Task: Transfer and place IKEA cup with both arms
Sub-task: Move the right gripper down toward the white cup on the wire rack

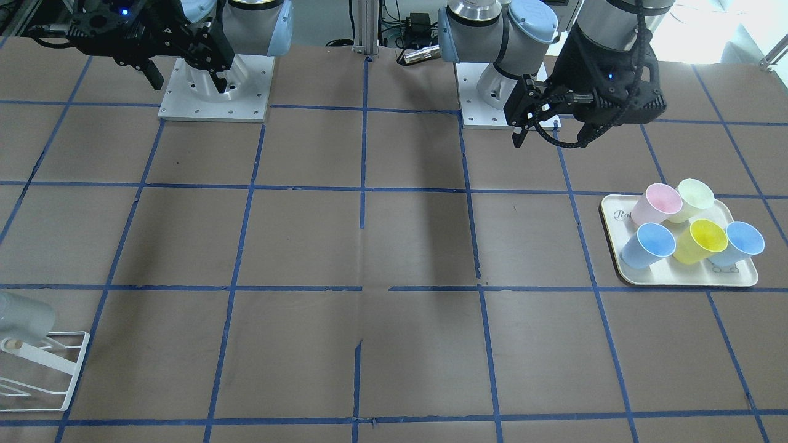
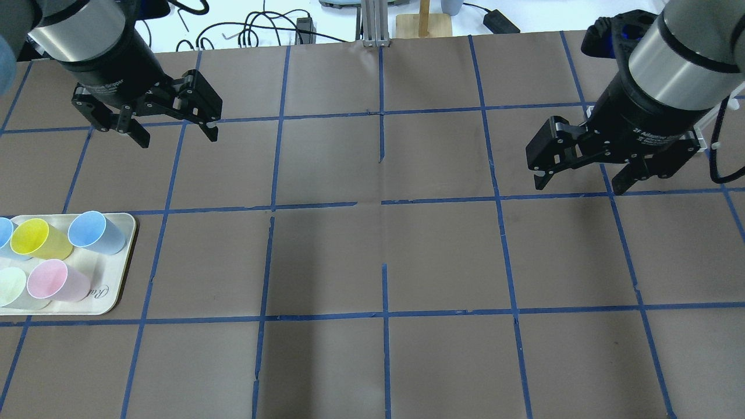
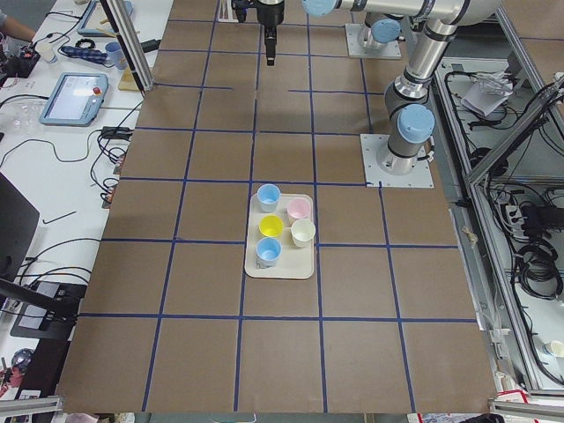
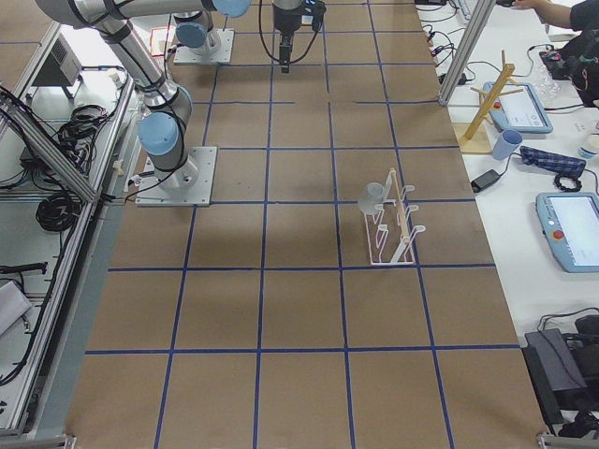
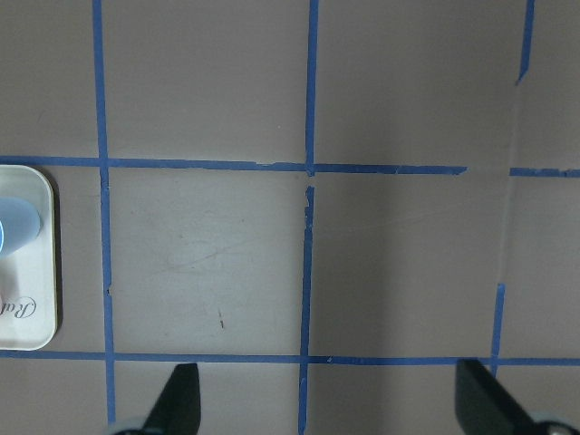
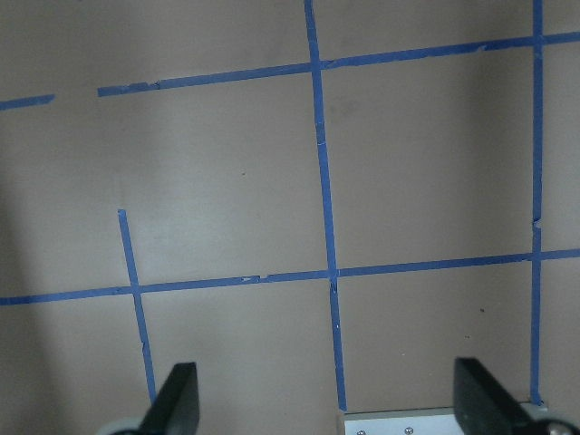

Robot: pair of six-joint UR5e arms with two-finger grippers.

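The light-grey IKEA cup [image 1: 20,317] hangs on its side on a peg of a white wire rack [image 1: 56,360] at the table's end on my right; it also shows in the exterior right view [image 4: 372,198]. My left gripper [image 2: 177,137] hovers open and empty above bare table, beyond the tray of coloured cups; its wrist view [image 5: 331,399] shows only tabletop between the fingers. My right gripper [image 2: 579,186] hovers open and empty above the table's right half, well away from the rack; its wrist view [image 6: 326,399] shows bare table.
A cream tray [image 2: 113,291] at my left holds a pink cup [image 2: 55,282], a pale yellow-green cup [image 2: 11,286], a yellow cup [image 2: 36,238] and two pale blue cups [image 2: 93,231]. The tabletop is brown with a blue tape grid. A white arm base plate [image 6: 435,424] lies under the right wrist.
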